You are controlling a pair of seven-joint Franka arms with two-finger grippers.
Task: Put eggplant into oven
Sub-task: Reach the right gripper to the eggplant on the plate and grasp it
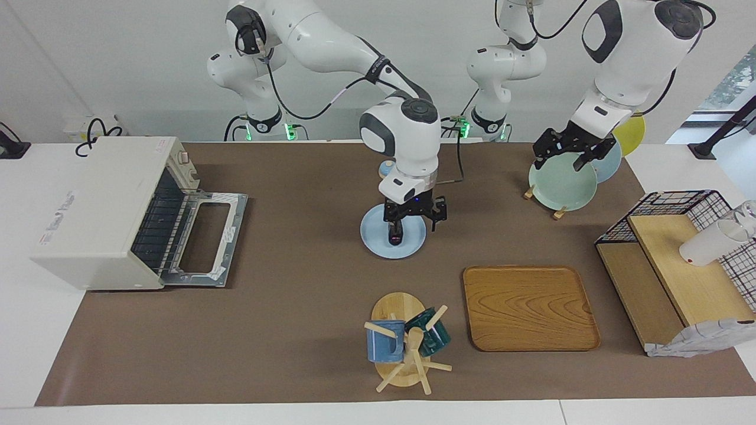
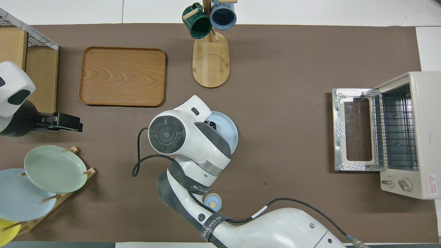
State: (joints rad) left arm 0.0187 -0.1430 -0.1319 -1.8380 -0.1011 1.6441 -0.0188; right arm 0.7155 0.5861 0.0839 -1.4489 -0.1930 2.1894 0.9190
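Note:
The off-white oven (image 1: pixel 100 206) stands at the right arm's end of the table, its glass door (image 1: pixel 204 239) folded down flat and the wire rack showing; it also shows in the overhead view (image 2: pixel 418 131). My right gripper (image 1: pixel 409 227) is low over a light blue plate (image 1: pixel 372 236) in the middle of the table. A short dark, purple-tinged piece (image 1: pixel 394 237), seemingly the eggplant, shows at the gripper's tip over the plate. In the overhead view my right arm hides it. My left gripper (image 1: pixel 564 160) is open above the table between the plate rack and the wooden tray.
A wooden tray (image 1: pixel 528 307) and a mug tree (image 1: pixel 407 345) with two mugs lie farther from the robots. A rack of plates (image 1: pixel 561 183) and a wire-and-wood shelf (image 1: pixel 673 265) are at the left arm's end. A small blue-rimmed lid (image 2: pixel 212 202) lies near the robots.

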